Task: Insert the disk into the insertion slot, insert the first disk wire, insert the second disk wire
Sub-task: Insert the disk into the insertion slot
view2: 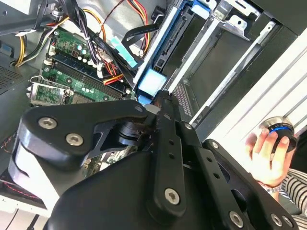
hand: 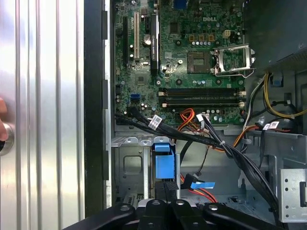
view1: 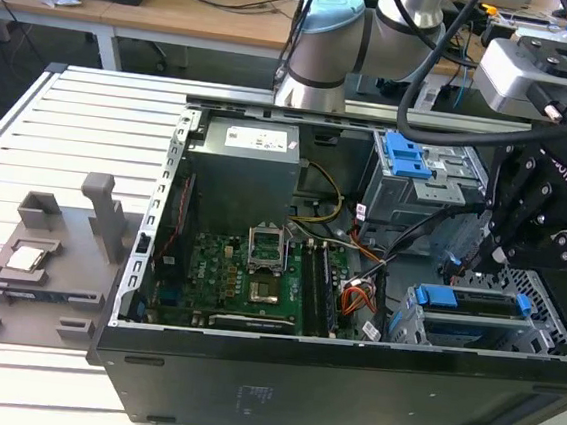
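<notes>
1. One of three steps looks done, right under the gripper (view1: 497,255): in the exterior view the disk (view1: 475,309) lies down in the slot (view1: 408,323), its blue carrier level with the cage's top edge. I judge it seated or nearly so.
2. Two steps look left. In the first wrist view the red wire (hand: 207,193) lies loose on the case floor just beside the slot (its plug end is hard to make out), and I see no cable running to the disk. I cannot pick out the second wire for certain among the cables.
3. The gripper's fingers (hand: 161,191) are drawn together with barely a line between them. They point at the carrier's blue end, and I see nothing pinched in them. In the exterior view the tips hang just above the slot, close to the disk but apart from it.
4. The arm (view1: 326,36) reaches over from behind the case, wrist bent so the gripper points almost straight down into the corner at the exterior view's right.
5. Farther out, black cables (hand: 211,139) cross between the slot and the motherboard (hand: 192,62).
6. Outside the case, a person's hand (view2: 266,151) rests on a round knob (view2: 279,129) on the table (well apart from the gripper).
</notes>
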You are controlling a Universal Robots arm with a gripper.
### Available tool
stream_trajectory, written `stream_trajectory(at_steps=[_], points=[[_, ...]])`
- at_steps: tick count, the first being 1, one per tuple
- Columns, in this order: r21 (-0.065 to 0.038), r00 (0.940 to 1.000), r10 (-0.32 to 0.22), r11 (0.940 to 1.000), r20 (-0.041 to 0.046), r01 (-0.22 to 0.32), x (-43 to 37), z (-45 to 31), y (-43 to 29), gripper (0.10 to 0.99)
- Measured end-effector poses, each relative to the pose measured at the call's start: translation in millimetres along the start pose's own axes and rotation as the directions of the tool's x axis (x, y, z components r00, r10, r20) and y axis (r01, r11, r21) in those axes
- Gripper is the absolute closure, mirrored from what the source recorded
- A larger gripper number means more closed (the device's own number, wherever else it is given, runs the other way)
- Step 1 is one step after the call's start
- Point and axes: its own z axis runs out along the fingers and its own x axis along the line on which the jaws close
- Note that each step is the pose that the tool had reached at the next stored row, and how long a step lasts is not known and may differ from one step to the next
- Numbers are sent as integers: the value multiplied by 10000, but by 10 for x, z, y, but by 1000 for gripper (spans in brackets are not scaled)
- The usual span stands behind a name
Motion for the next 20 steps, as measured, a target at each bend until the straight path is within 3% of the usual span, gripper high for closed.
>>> stream_trajectory(at_steps=[3,8,11,14,20], points=[[0,10000,0,10000,1,0,0,1,0,980],[-1,10000,0,10000,0,0,111,3,-2,980],[-1,10000,0,10000,0,0,123,19,-5,980],[-9,10000,0,10000,0,0,122,43,-67,980],[-17,10000,0,10000,-1,0,121,162,-88,980]])
